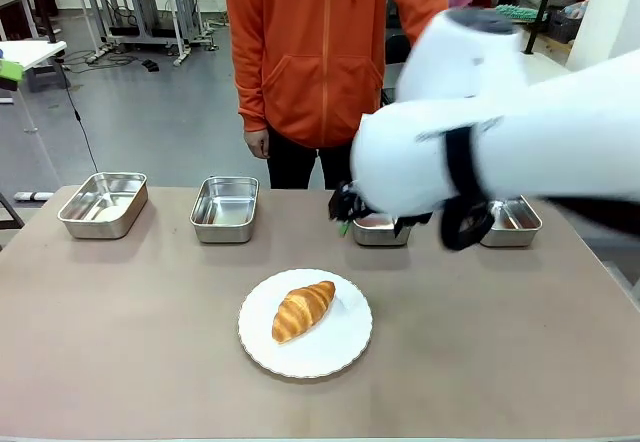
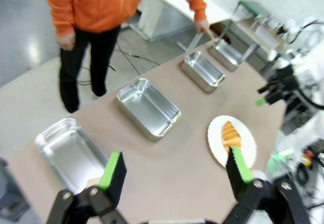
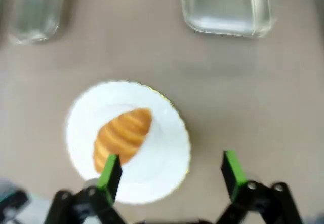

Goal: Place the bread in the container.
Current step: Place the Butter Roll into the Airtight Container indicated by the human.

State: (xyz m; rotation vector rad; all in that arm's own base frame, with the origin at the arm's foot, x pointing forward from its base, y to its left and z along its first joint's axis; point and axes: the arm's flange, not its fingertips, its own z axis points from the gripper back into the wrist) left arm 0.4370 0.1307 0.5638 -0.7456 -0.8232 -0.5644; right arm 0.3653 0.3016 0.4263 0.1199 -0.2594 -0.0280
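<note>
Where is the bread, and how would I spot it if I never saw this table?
Look at the brown table with a row of four shiny metal pans along the person's side. Nearer the robot, in the middle, sits one round white plate. The bread lies on it: a golden-brown, striped croissant, unlike the silver pans and white plate.

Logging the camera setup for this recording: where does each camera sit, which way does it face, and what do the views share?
Front view: fixed on the robot's side, facing the person across the table; the right arm and right gripper reach in from picture right.
Left wrist view: on the left wrist, looking obliquely along the four pans; open left gripper at bottom.
Right wrist view: on the right wrist, looking straight down at the bread on its plate; its open gripper at bottom.
Shared: all three show bread and plate.
</note>
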